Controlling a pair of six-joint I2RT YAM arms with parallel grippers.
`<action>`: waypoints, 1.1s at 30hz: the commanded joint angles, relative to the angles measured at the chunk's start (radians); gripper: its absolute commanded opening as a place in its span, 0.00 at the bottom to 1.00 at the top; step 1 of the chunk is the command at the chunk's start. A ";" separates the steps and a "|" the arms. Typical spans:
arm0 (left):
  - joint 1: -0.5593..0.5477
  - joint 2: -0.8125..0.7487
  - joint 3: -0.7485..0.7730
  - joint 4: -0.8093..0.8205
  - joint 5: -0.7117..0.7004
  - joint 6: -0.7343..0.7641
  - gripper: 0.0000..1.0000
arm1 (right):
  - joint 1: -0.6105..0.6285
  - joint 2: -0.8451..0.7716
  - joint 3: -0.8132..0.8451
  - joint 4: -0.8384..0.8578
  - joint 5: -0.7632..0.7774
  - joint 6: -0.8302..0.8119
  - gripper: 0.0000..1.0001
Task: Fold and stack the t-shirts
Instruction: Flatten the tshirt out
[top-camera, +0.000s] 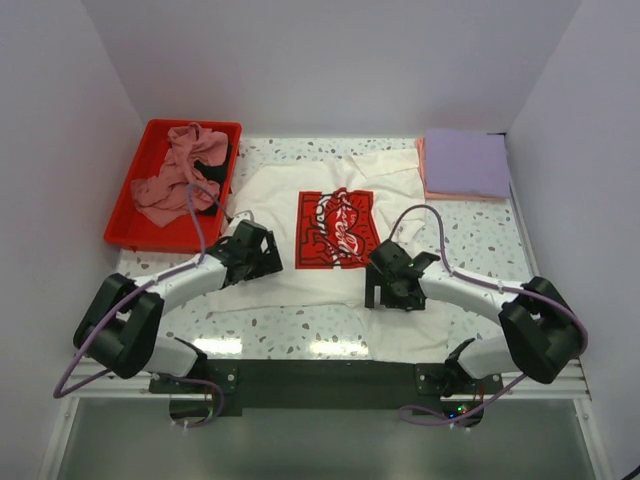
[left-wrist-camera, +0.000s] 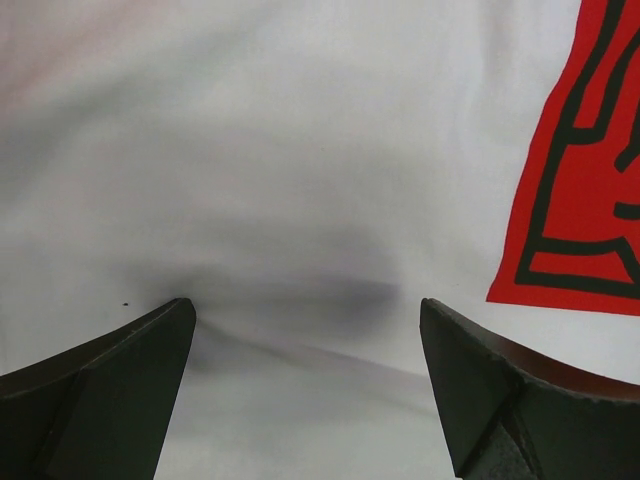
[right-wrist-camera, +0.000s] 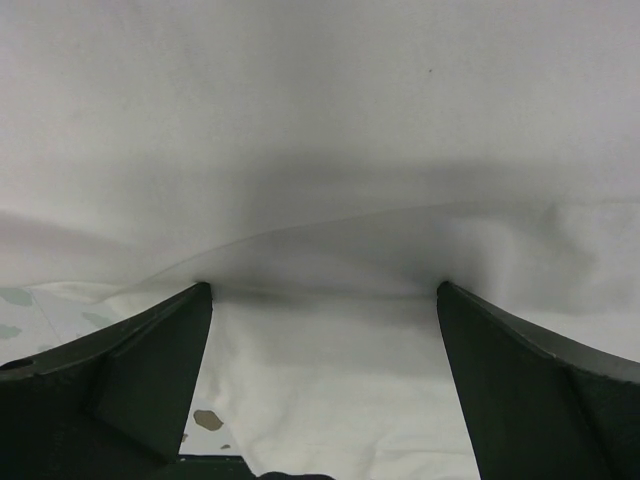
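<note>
The white tee (top-camera: 275, 195) lies spread on the table (top-camera: 290, 325), red print up. The left tool (left-wrist-camera: 307, 305) rests on it beside the print, and the right tool (right-wrist-camera: 323, 287) on its near right part. Both gape wide and grip nothing. A pink tee (top-camera: 170, 180) lies crumpled in the tray (top-camera: 125, 235). A lavender tee (top-camera: 465, 165) sits folded at the far right.

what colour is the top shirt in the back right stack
The top shirt is lavender; best seen from top external.
</note>
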 joint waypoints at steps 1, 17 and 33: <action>0.006 -0.047 -0.043 -0.091 -0.007 -0.032 1.00 | 0.010 0.008 -0.088 -0.167 -0.106 0.064 0.99; -0.061 -0.363 -0.210 -0.400 0.031 -0.296 1.00 | 0.029 -0.194 -0.013 -0.238 -0.142 -0.037 0.99; -0.060 -0.190 0.169 -0.172 -0.131 -0.063 1.00 | -0.261 0.095 0.552 0.095 -0.091 -0.178 0.99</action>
